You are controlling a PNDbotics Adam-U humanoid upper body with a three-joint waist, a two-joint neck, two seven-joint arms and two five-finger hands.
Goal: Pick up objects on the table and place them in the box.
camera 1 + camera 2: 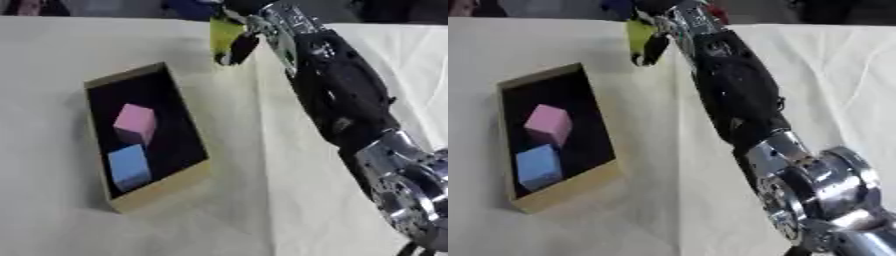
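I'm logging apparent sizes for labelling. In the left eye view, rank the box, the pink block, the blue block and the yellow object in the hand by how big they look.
1. box
2. pink block and blue block: look alike, not ranked
3. yellow object: partly hidden by the right hand and farther off, so unsure

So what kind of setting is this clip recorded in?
Probably a lab or demo tabletop set up for robot data collection: a table draped in cream cloth, a shallow black-lined box holding pink and blue foam cubes, and the right hand holding a yellow object.
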